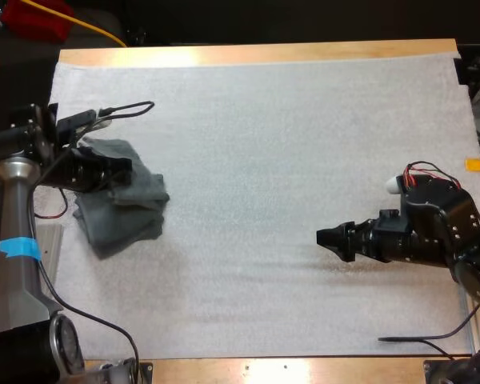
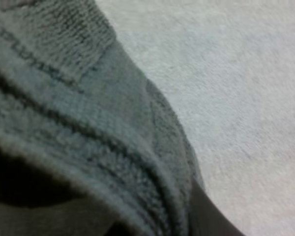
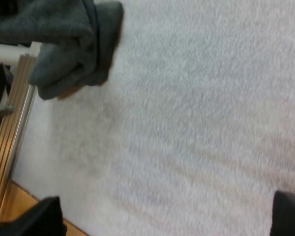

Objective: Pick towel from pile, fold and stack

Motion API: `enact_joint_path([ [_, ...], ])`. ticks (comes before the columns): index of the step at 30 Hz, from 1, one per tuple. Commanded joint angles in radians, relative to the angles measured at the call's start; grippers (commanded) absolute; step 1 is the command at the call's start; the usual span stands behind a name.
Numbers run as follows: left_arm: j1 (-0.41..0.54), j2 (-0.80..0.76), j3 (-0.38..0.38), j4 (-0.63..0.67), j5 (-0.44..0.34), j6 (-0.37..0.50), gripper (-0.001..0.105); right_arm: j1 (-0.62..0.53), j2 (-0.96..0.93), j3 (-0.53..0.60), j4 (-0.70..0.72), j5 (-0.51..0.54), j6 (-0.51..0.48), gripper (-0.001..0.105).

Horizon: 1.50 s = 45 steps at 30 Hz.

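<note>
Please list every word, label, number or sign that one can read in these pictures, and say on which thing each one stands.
There are none to read. The crumpled dark grey-green towel, the white cloth mat and the black right gripper carry no legible writing. The blue tape band around the left arm looks plain.

Bright, even overhead light washes the white mat (image 1: 264,200) in the high view, with glare on the bare surface (image 1: 196,56) edge at 11 o'clock. Soft, faint shadows fall toward 6 o'clock beneath the right end effector (image 1: 336,238) and the towel (image 1: 120,204). From the left wrist, the towel's folds sink into deep shadow beside the pale mat.
</note>
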Motion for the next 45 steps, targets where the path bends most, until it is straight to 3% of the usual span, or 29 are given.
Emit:
enact_joint_path([
  [1,0.004,-0.014,0.016,-0.009,-0.008,0.001,0.000,0.001,-0.011,-0.001,0.009,-0.012,-0.005,0.081],
  [7,0.007,-0.014,0.101,-0.031,-0.009,0.000,0.000,0.001,-0.011,-0.001,0.009,-0.012,-0.005,0.081],
  [10,0.007,-0.014,0.128,-0.037,-0.024,0.000,0.007,0.001,-0.011,-0.001,0.009,-0.012,-0.005,0.081],
  [16,0.007,-0.014,0.135,-0.012,-0.219,0.000,0.012,0.001,-0.011,-0.001,0.009,-0.012,-0.005,0.081],
  [23,0.007,-0.014,0.135,-0.001,-0.297,0.000,0.013,0.001,-0.011,-0.001,0.009,-0.012,-0.005,0.081],
  [27,0.007,-0.014,0.135,-0.001,-0.312,0.000,0.035,0.001,-0.011,-0.001,0.009,-0.012,-0.005,0.081],
  [31,0.007,-0.014,0.135,0.005,-0.421,0.000,0.067,0.001,-0.011,-0.001,0.009,-0.012,-0.005,0.081],
  [32,0.007,-0.014,0.135,0.008,-0.448,0.000,0.070,0.001,-0.011,-0.001,0.009,-0.012,-0.005,0.081],
  [39,0.007,-0.021,0.121,0.038,-0.688,-0.013,0.059,0.001,-0.011,-0.001,0.009,-0.012,-0.012,0.081],
  [45,0.003,-0.091,0.084,0.019,-0.659,-0.019,0.059,0.001,-0.011,-0.001,0.009,-0.025,-0.023,0.081],
])
